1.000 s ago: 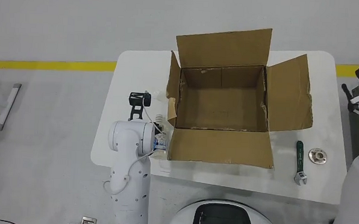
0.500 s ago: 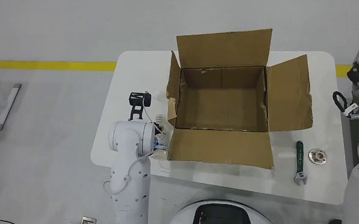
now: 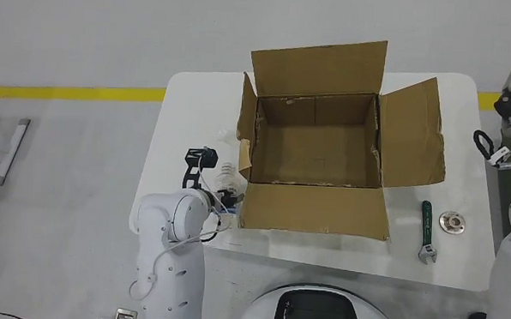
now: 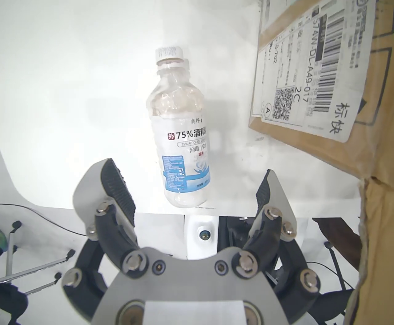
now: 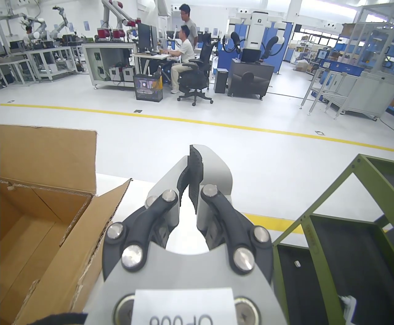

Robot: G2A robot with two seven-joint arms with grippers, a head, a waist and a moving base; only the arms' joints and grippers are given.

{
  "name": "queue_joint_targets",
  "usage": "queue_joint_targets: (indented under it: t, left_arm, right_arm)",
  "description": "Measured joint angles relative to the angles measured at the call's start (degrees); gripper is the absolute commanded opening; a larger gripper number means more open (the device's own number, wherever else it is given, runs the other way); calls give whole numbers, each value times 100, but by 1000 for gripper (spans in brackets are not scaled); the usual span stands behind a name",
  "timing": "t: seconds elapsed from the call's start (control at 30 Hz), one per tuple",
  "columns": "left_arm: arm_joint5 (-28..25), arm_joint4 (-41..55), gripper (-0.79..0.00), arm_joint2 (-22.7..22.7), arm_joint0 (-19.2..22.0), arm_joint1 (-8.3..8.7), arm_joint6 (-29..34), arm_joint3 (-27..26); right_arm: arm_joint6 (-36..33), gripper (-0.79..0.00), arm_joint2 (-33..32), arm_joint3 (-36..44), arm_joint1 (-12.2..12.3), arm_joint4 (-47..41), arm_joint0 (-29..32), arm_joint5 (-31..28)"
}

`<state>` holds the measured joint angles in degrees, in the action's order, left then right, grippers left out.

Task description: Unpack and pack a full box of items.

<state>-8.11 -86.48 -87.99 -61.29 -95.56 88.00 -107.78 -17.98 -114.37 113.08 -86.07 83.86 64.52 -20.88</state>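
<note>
- The brown cardboard box point(image 3: 316, 153) sits in the middle of the white tabletop point(image 3: 189, 105) with all four flaps folded out. Looking straight down into it, you see its cardboard floor.
- The clear plastic bottle with a white cap and a blue-and-white label point(image 4: 181, 144) is out on the tabletop, just beside the box's left outer wall and near the tabletop's front edge. It looks to be lying on its side, with the cap pointing away from the fingers.
- The left gripper point(image 4: 190, 172) hangs over the bottle's bottom end. Its fingers are spread wide, one on each side of the bottle, and neither is touching it.
- That box wall carries a white shipping label point(image 4: 311, 67).
- The right gripper point(image 5: 192, 172) is off past the right side of the box, by the tabletop's right edge. Its fingers are pressed together with nothing between them, and an olive-green metal rack point(image 5: 338, 246) is below it.
- A green-handled adjustable wrench point(image 3: 426, 231) lies on the tabletop to the right of the box. A small round metal disc point(image 3: 452, 222) sits just beside it, not touching.
</note>
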Motion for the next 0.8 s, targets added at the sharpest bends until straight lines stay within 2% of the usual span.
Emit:
queue_joint_targets:
  t: [0.2,0.3,0.8]
  left_arm:
    - [-261,71,0,59,-259,74,0,67]
    - [-144,81,0,-1,-211,106,0,178]
    - [-250,304,0,-17,-42,267,-63,740]
  right_arm:
    - [0,-785,0,0,0,0,0,0]
    - [0,-785,0,0,0,0,0,0]
    - [0,-785,0,0,0,0,0,0]
